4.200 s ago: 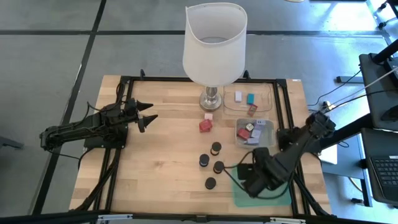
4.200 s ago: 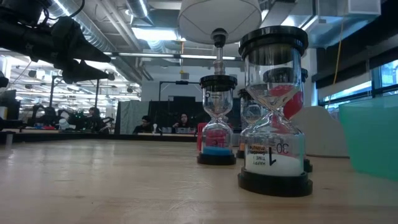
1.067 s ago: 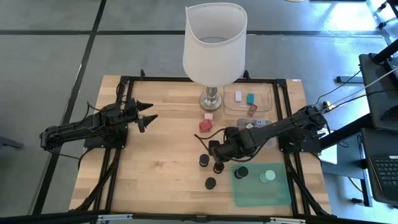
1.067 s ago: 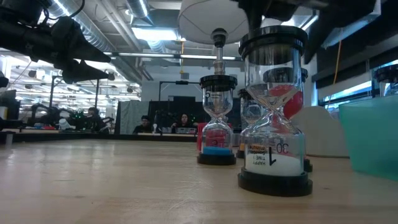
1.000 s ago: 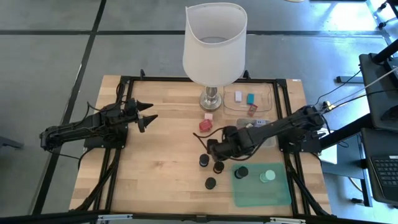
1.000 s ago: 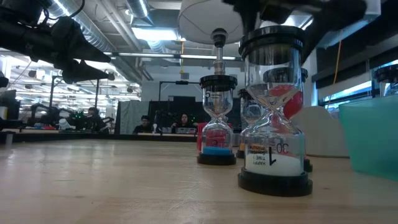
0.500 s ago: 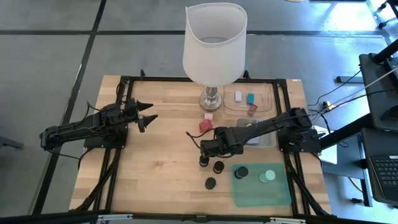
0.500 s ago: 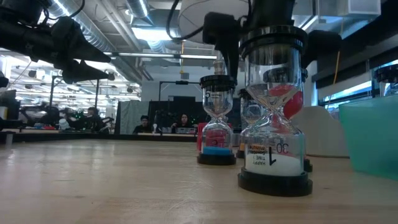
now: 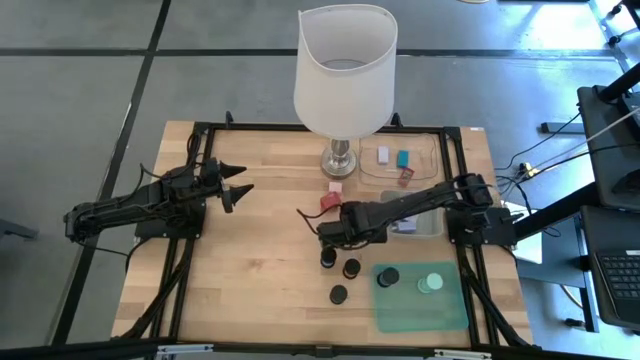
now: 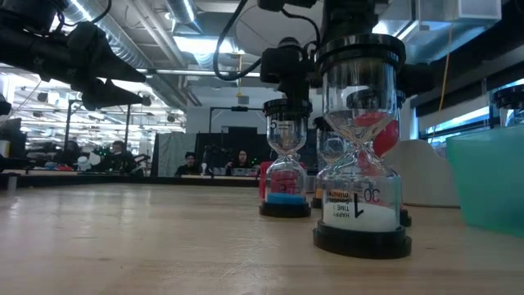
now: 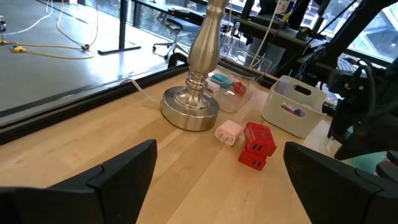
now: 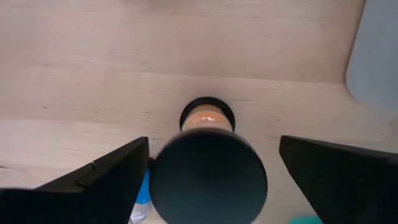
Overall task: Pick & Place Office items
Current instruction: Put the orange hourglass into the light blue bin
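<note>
Several black-capped hourglasses stand upright on the wooden table (image 9: 250,270); from above they show as black discs (image 9: 328,258) (image 9: 352,268) (image 9: 339,295). Another (image 9: 388,277) stands on the green mat (image 9: 420,305) beside a mint-green disc (image 9: 430,283). My right gripper (image 9: 340,238) points down, open, over one hourglass, whose black top cap (image 12: 208,177) lies between the two fingers (image 12: 93,180) without touching them. A smaller black ring with a pale orange middle (image 12: 207,118) shows beyond the cap. My left gripper (image 9: 236,177) waits open at the table's left.
A white-shaded lamp (image 9: 345,70) stands at the far middle on a metal base (image 11: 191,106). A pink block (image 11: 228,132) and a red block (image 11: 257,144) lie near the base. A clear tray (image 9: 400,160) and a grey tray (image 9: 415,212) hold small blocks at the right.
My right gripper has come down and moved toward the table's left edge, over the group of hourglasses in the middle. In the low view its dark body now hangs just above the hourglass tops. The hourglasses have kept their places.
</note>
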`<state>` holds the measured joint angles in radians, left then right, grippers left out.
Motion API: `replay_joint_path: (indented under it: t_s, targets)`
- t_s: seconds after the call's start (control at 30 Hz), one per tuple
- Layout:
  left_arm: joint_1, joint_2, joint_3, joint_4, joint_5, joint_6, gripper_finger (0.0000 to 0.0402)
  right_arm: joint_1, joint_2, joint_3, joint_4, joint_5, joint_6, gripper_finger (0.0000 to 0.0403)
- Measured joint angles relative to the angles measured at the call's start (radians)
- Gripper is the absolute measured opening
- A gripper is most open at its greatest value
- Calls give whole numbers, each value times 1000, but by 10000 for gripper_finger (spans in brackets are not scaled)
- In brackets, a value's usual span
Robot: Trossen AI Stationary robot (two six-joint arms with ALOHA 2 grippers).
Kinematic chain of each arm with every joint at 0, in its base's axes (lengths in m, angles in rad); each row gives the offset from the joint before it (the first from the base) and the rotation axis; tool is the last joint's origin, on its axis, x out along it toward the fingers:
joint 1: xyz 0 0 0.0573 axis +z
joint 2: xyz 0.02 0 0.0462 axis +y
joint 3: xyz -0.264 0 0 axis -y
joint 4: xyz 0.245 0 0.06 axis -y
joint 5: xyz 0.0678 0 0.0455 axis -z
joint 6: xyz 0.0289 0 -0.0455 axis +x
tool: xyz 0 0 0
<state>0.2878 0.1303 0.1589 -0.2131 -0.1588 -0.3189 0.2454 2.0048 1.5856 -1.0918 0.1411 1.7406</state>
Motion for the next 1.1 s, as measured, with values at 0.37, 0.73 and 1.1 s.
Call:
replay_joint_path:
  t_s: [0.37,0.73,1.1]
  targets:
    - [0,0,0,0,0,0,347,0,0,0,23,0,25,232]
    - [0,0,0,0,0,0,347,7,-6,0,25,-1,4,208]
    - [0,0,0,0,0,0,347,65,-154,0,-71,73,82,210]
